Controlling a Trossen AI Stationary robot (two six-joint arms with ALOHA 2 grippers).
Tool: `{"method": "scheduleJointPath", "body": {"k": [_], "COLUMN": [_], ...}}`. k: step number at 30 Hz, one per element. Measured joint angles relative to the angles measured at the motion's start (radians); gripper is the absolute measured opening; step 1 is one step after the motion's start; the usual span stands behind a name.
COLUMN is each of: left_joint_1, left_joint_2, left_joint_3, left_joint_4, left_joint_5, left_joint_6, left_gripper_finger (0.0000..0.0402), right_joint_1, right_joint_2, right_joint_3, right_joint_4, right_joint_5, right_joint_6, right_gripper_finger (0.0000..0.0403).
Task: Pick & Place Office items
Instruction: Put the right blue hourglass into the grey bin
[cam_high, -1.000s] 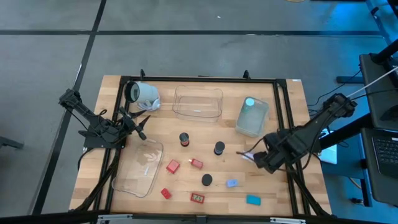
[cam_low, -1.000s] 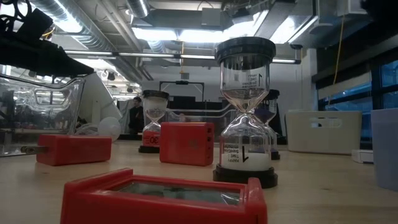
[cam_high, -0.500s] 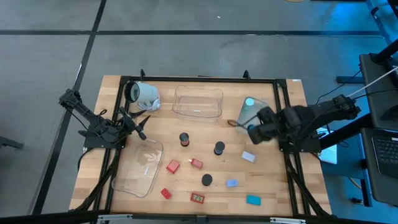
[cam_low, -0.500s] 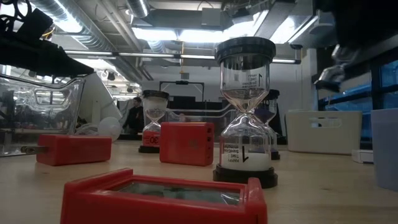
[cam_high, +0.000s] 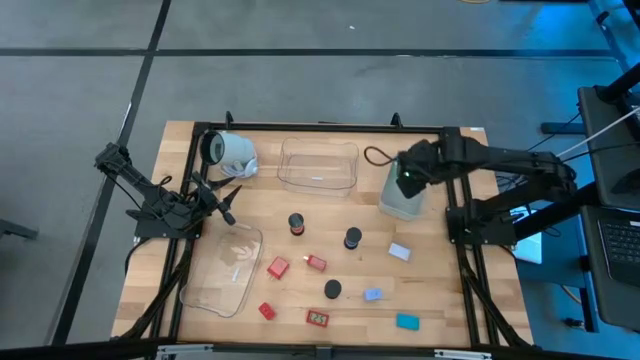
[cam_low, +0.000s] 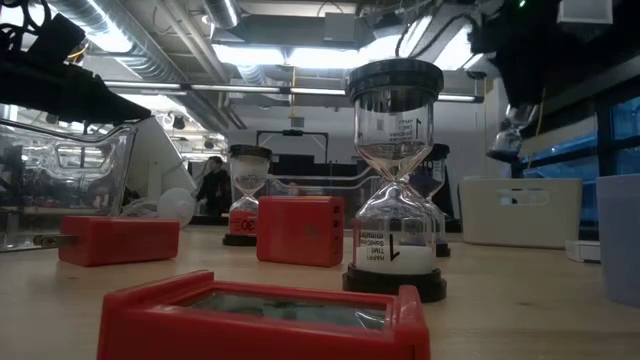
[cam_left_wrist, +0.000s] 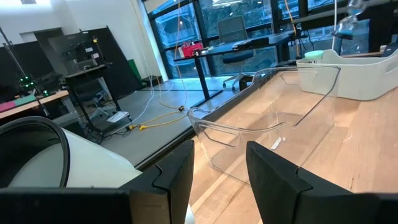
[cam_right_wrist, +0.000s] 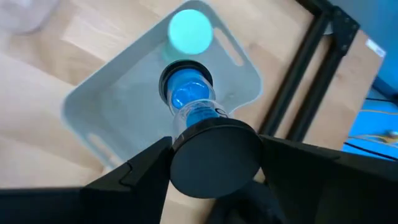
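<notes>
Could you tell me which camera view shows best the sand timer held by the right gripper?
The right wrist view: the blue sand timer fills it, above the grey tub. The low view shows it small; the high view hides it.

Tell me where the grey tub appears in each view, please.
High view: grey tub right of the clear tray, under the right hand.
Low view: pale box at right, behind the sand timers.
Left wrist view: far right, beyond the clear tray.
Right wrist view: below the blue sand timer.
Shared landmark: the teal disc inside.
</notes>
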Motion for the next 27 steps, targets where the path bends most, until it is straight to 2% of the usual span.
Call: {"method": "scheduleJointPath", "body": {"k": [8,15,22,27], "left_joint_1": [0.000,0.000,0.000,0.000], "left_joint_2": [0.000,0.000,0.000,0.000], "left_joint_3": [0.000,0.000,0.000,0.000], "left_joint_4": [0.000,0.000,0.000,0.000], "left_joint_5": [0.000,0.000,0.000,0.000], "left_joint_6": [0.000,0.000,0.000,-0.014], "left_gripper_finger": [0.0143,0.0143,0.0143,0.0143], "right_joint_1": [-0.127,-0.163,-0.164,-0.183], "right_joint_2": [0.110,0.202,0.187,0.186], "right_joint_3": [0.000,-0.012,-0.155,-0.236], "right_joint_4": [0.005,0.010,0.093,0.220], "right_joint_5": [0.027,0.027,0.003,-0.073], "right_joint_6": [-0.170,-0.276,-0.287,-0.333], "right_gripper_finger": [0.0223,0.0225,0.0223,0.0225]}}
